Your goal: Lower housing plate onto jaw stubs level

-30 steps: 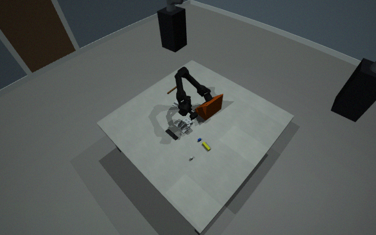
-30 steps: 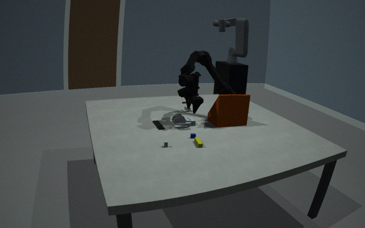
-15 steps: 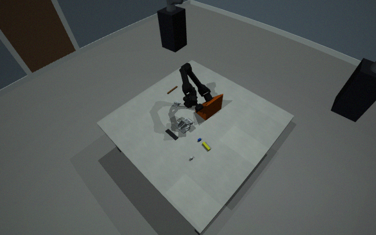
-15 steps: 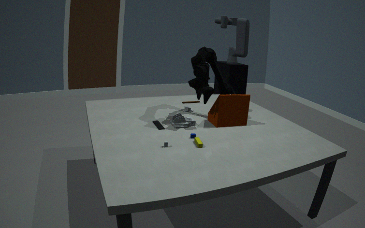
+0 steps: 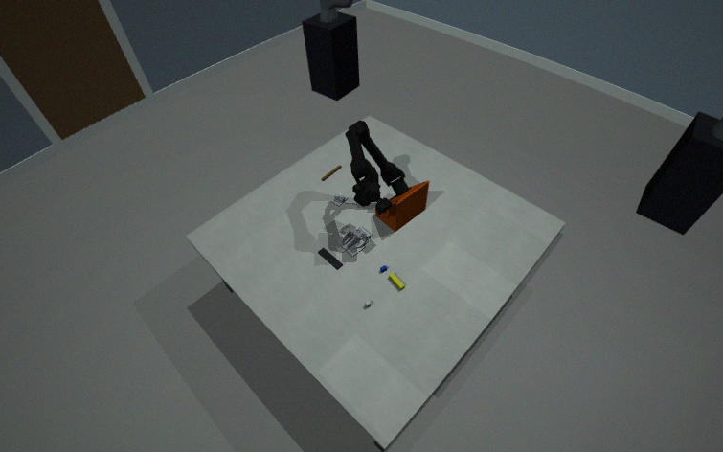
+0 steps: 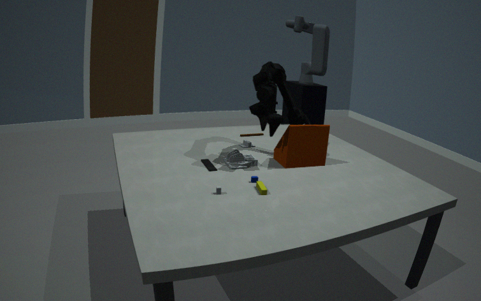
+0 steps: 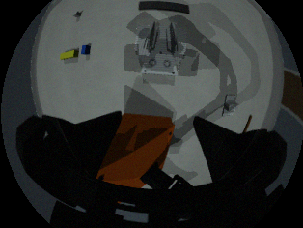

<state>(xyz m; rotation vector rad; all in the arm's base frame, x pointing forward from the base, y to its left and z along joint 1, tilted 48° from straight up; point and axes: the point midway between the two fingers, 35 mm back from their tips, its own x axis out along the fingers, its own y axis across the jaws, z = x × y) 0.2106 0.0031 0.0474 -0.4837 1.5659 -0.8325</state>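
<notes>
The grey gripper assembly (image 5: pixel 356 239) (image 6: pixel 241 162) (image 7: pixel 160 54) lies on the table in the arm's shadow. Its two dark ribbed jaws (image 6: pixel 234 155) (image 7: pixel 171 41) stand up side by side, pointing away from the arm in the wrist view. A flat grey plate part (image 7: pixel 159 67) with two round features shows at their near end. Whether this is the housing plate, and whether it sits level and closed, I cannot tell at this size. My gripper (image 5: pixel 373 203) (image 6: pixel 267 131) (image 7: pixel 158 117) is open and empty, raised above the table, back from the assembly and beside the orange wedge.
An orange wedge block (image 5: pixel 412 206) (image 6: pixel 306 145) (image 7: pixel 140 145) stands near the arm. A small grey part (image 5: pixel 340 199) (image 6: pixel 246 143) (image 7: pixel 230 105) lies behind the assembly. A black bar (image 5: pixel 330 258) (image 6: pixel 209 164), a blue block (image 5: pixel 383 268), a yellow bar (image 5: pixel 396 281) and a brown stick (image 5: pixel 331 172) lie around.
</notes>
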